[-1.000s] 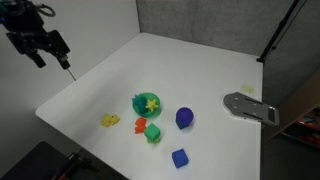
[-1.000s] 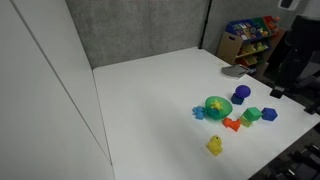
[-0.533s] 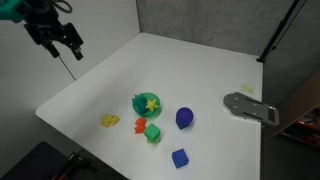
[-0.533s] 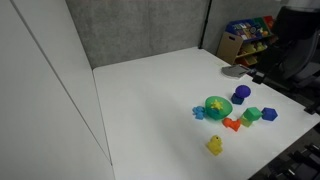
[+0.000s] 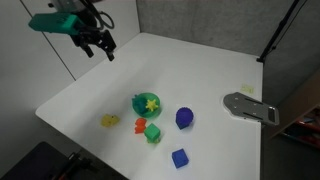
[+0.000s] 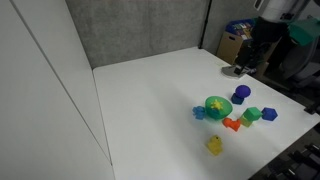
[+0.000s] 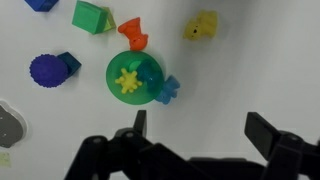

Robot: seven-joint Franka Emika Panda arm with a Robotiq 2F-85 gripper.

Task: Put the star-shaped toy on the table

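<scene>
The yellow star-shaped toy (image 5: pixel 151 103) lies inside a round green bowl (image 5: pixel 141 100) on the white table (image 5: pixel 200 70). It also shows in the wrist view (image 7: pixel 128 81) in the bowl (image 7: pixel 118 66) and in an exterior view (image 6: pixel 216 105). My gripper (image 5: pixel 103 50) is open and empty, high above the table's far left part, well away from the bowl. In the wrist view the gripper (image 7: pixel 200 130) has its jaws wide apart over bare table. In an exterior view the gripper (image 6: pixel 243 67) hangs beyond the toys.
Around the bowl lie a yellow lumpy piece (image 5: pixel 109 120), an orange piece (image 5: pixel 140 124), a green block (image 5: pixel 153 133), a purple ball (image 5: pixel 184 118), a blue block (image 5: pixel 179 157) and a light-blue piece (image 7: pixel 166 91). A grey flat plate (image 5: pixel 250 107) sits at the table's edge.
The gripper has sunk slightly and swung from beyond the table's left edge inward over the table, toward the toys. The toys have not moved.
</scene>
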